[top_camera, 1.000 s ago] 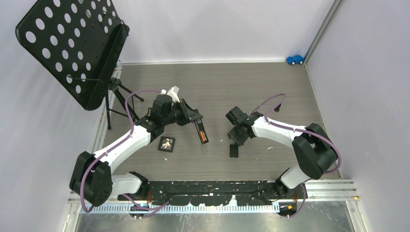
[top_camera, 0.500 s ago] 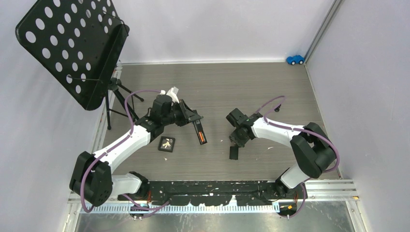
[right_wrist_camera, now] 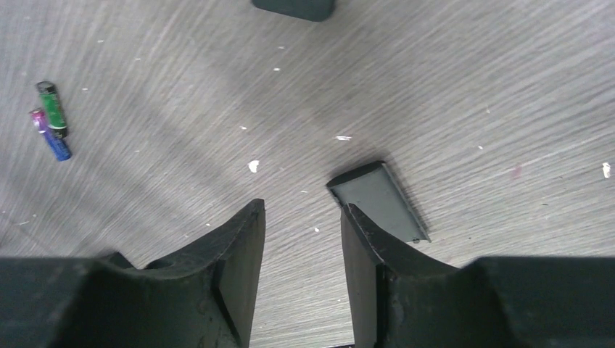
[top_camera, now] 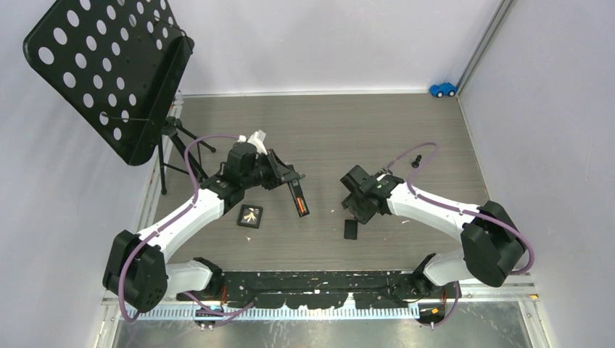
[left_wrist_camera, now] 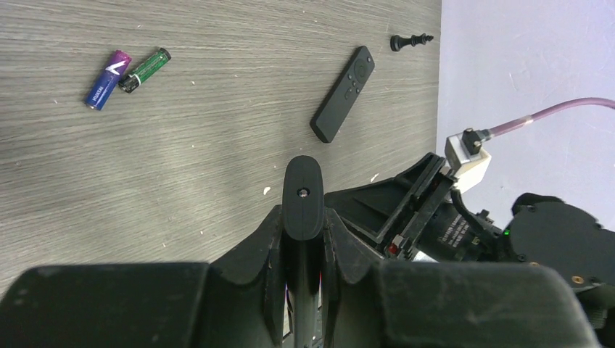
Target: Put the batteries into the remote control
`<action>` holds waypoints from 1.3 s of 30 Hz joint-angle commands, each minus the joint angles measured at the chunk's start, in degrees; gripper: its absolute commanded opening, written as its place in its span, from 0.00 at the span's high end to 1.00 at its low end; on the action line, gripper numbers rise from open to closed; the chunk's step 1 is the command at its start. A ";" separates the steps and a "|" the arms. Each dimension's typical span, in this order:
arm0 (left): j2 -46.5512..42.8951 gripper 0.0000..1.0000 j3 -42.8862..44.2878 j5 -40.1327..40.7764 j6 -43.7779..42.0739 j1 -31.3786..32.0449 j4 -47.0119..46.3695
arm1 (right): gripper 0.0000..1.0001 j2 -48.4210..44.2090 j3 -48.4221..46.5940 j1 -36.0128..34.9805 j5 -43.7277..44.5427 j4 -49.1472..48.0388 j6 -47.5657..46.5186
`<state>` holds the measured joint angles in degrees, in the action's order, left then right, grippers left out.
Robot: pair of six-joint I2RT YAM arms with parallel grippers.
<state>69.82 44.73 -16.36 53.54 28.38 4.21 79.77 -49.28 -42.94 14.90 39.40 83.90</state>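
Observation:
My left gripper [top_camera: 289,180] is shut on a black remote control [top_camera: 299,198], and an orange battery shows in its open back. In the left wrist view the remote's rounded end [left_wrist_camera: 302,194] sticks out between the fingers of my left gripper [left_wrist_camera: 302,221]. A blue battery [left_wrist_camera: 106,70] and a green battery [left_wrist_camera: 146,69] lie side by side on the table. My right gripper [right_wrist_camera: 303,212] hangs open over bare wood, nothing between its fingers. The black cover plate [right_wrist_camera: 379,201] lies just past its right fingertip. The green battery [right_wrist_camera: 50,108] and the blue battery [right_wrist_camera: 55,141] lie far to its left.
A second black remote [left_wrist_camera: 343,94] and a black chess piece [left_wrist_camera: 410,41] lie to the right of the batteries. A black square card [top_camera: 251,216] sits near the left arm and the cover plate [top_camera: 351,229] near the right gripper [top_camera: 357,208]. A perforated music stand [top_camera: 109,72] fills the far left; a blue toy car [top_camera: 442,89] is far right.
The right arm's elbow has swung out to the right and its jaws stand wider apart. The cover plate stays on the table. The left arm has barely moved.

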 commanded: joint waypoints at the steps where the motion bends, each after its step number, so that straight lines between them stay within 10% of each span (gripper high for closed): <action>1: -2.34 1.00 1.00 0.95 -0.65 -0.43 -0.51 | 0.50 0.18 2.83 -0.22 -0.15 -1.17 4.08; 32: -3.20 1.00 1.41 1.28 -1.31 -1.48 0.58 | 0.73 8.45 3.86 2.77 -3.57 -7.71 4.22; 39: -3.53 1.00 1.65 0.99 -0.73 -1.57 0.48 | 1.00 4.87 2.77 2.77 -2.13 -8.01 1.82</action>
<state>68.10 44.73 -15.51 53.30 27.18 5.93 86.72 -45.43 -40.29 10.83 31.46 86.87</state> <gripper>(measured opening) 0.183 0.031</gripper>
